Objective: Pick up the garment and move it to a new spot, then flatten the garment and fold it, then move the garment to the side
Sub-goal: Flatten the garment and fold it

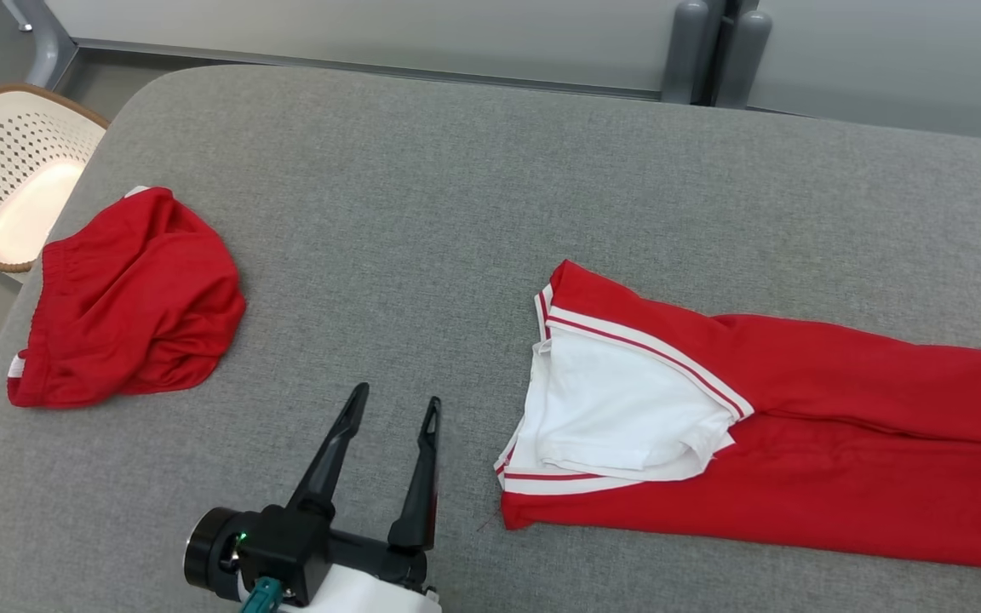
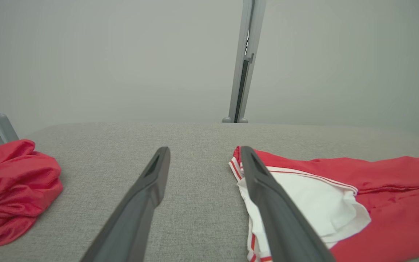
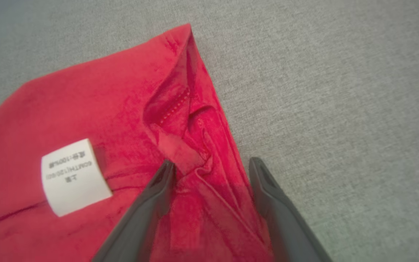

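Grey woven worktop (image 1: 456, 170): carries both garments; rounded corner at the far left.
Left gripper (image 1: 397, 394): nearest item, at the near edge of the worktop; two dark fingers spread wide with bare grey cloth between them; has hold of nothing; sits between the two red pieces, nearer the long one.
Right gripper (image 3: 211, 161): fingers wide apart, straddling a puckered, folded-over corner of the garment; not closed on it; cannot tell whether the tips touch the cloth.
Garment (image 1: 840, 443): long red piece, lying mostly flat on the right half of the worktop and running off the right side of the head view; left end turned back.
White lining (image 1: 618, 409): exposed where the left end is turned back; edged with white and red striped trim.
Care label (image 3: 73, 176): white, printed, sewn on the red cloth just beside the right gripper.
Second red garment (image 1: 129, 302): crumpled heap with a gathered waistband, on the left of the worktop, well apart from the long piece.
Laundry basket (image 1: 9, 174): cream, perforated, brown rim; beyond the worktop's left edge.
Grey posts (image 1: 712, 51): upright, behind the far edge, against a pale wall.
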You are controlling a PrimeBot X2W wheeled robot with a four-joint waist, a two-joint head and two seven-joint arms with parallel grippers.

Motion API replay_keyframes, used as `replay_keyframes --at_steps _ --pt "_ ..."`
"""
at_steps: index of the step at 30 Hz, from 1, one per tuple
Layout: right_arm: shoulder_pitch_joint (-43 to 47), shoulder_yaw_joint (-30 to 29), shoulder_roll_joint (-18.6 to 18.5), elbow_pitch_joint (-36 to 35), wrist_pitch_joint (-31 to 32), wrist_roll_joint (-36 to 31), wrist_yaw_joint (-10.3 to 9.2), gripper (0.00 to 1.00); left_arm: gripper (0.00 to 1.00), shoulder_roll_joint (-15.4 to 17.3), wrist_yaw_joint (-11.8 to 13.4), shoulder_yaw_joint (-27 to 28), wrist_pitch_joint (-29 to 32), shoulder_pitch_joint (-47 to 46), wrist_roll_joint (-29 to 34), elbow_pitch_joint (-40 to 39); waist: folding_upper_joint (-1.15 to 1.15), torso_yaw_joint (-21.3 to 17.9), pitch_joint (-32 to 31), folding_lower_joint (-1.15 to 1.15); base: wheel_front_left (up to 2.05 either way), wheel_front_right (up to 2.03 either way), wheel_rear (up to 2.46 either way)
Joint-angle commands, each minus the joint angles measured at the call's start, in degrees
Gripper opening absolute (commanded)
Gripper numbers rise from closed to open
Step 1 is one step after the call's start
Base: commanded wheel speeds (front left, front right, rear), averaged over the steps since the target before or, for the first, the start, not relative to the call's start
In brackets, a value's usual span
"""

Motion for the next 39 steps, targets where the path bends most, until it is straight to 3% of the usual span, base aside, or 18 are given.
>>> replay_keyframes --at_steps 1,2,3,4,7,16,19,24,31,35,39 --pt "2.3 1.0 1.8 1.2 1.5 0.8 -0.01 0.98 1.0 -0.3 -0.5 1.0 -0.1 0.3 0.5 -0.1 0.0 -0.4 0.1 0.0 0.0 0.0 0.0" --pt "2.6 1.2 1.7 0.8 1.4 1.2 -0.01 0.47 1.0 -0.7 -0.9 1.5 -0.1 0.7 0.8 -0.1 0.0 -0.7 0.1 0.0 0.0 0.0 0.0" --pt "2.7 1.6 1.5 0.5 1.0 1.5 -0.01 0.13 1.0 -1.0 -1.4 2.0 -0.1 0.9 1.1 0.0 0.0 -1.0 0.1 0.0 0.0 0.0 0.0" --pt "2.7 1.8 1.2 0.1 0.2 1.8 -0.02 0.0 1.0 -1.3 -2.0 2.3 -0.1 0.9 1.4 0.1 0.0 -1.2 0.1 0.0 0.0 0.0 0.0" --pt "1.8 2.6 0.8 -0.4 -1.8 3.2 -0.08 0.0 1.0 -2.2 -3.4 3.6 -0.1 1.5 2.4 0.3 0.0 -2.1 0.0 0.0 0.0 0.0 0.0" --pt "-2.6 1.5 -5.7 -0.9 -5.3 3.2 -0.07 0.0 1.0 -4.1 -6.5 6.7 -0.1 1.9 4.8 0.9 0.0 -5.7 0.2 0.0 0.0 0.0 0.0" --pt "-3.8 1.3 -10.0 -1.9 -4.2 0.8 -0.07 0.0 1.0 -4.4 -7.5 7.2 -0.1 1.8 5.4 1.2 0.0 -6.9 0.4 0.0 0.0 0.0 0.0" --pt "-5.5 3.2 -12.9 -8.8 1.2 0.3 -0.05 0.0 1.0 -5.2 -8.5 8.0 -0.1 2.2 6.3 1.8 0.0 -8.6 -0.2 0.0 0.0 0.0 0.0" --pt "-3.3 8.3 -9.2 -26.0 9.5 1.8 -0.05 0.0 1.0 -6.5 -9.6 8.3 -0.1 2.8 6.6 3.1 0.0 -9.0 -2.1 0.0 0.0 0.0 0.0" --pt "-2.0 12.4 -4.0 -34.0 11.3 2.0 -0.04 0.0 1.0 -7.2 -10.4 8.1 -0.1 2.9 6.6 3.9 0.0 -8.0 -2.8 0.0 0.0 0.0 0.0" --pt "-1.1 17.2 1.9 -36.8 10.5 1.8 -0.03 0.0 1.0 -7.7 -11.3 7.8 -0.1 2.9 6.9 4.7 0.0 -5.9 -3.0 0.0 0.0 0.0 0.0"
